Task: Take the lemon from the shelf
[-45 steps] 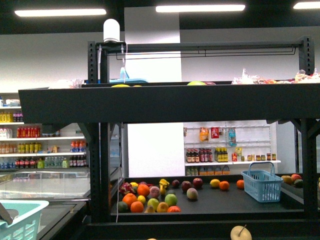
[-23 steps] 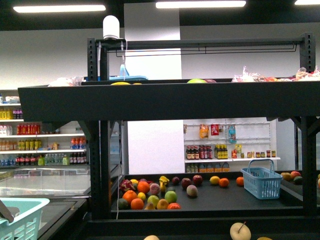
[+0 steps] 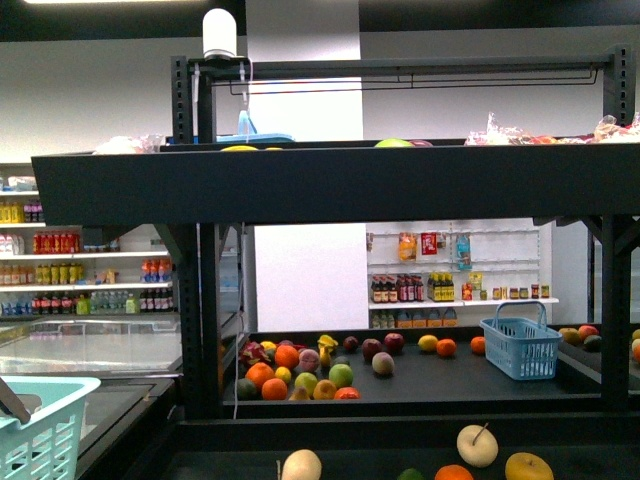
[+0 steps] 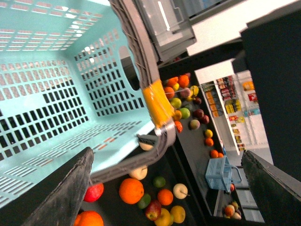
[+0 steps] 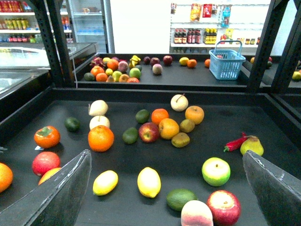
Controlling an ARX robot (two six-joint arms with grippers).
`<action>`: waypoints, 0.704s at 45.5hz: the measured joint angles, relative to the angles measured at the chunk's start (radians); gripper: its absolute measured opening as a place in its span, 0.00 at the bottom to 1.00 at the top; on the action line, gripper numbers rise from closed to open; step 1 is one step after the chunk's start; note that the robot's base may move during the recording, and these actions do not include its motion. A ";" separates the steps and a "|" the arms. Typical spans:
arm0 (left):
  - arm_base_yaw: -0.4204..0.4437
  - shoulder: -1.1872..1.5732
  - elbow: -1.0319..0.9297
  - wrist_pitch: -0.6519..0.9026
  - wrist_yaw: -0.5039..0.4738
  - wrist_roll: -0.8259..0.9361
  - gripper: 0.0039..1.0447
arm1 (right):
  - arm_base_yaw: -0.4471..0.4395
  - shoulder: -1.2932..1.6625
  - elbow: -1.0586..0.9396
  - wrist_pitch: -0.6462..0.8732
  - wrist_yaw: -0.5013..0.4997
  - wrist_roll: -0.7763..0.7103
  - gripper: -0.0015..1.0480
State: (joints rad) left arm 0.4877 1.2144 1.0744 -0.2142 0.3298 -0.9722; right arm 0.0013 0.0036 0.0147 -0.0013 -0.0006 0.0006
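Lemon mid; lime (image 5: 181,198), apple (image 5: 216,171) alongside

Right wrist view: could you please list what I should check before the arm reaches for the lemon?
1. Lemon in view on the shelf: ok.
2. Right gripper open: ok, fingers spread wide.
3. Lemon free of neighbours: ok, the lime is close but apart.
4. Single candidate: not ok, a second yellow oval fruit lies beside it.
5. Lemon lined up between the fingers: ok, slightly off centre.
6. Height above the lemon: cannot tell.
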 joint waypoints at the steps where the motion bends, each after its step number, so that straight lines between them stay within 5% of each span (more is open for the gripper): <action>1: 0.010 0.035 0.024 -0.011 0.000 -0.004 0.93 | 0.000 0.000 0.000 0.000 0.000 0.000 0.93; 18: 0.042 0.292 0.169 0.002 0.009 -0.125 0.93 | 0.000 0.000 0.000 0.000 0.000 0.000 0.93; 32: -0.047 0.446 0.277 0.051 -0.032 -0.243 0.93 | 0.000 0.000 0.000 0.000 0.000 0.000 0.93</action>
State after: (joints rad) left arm 0.4408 1.6608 1.3518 -0.1627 0.2974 -1.2148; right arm 0.0013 0.0036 0.0147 -0.0013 -0.0006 0.0006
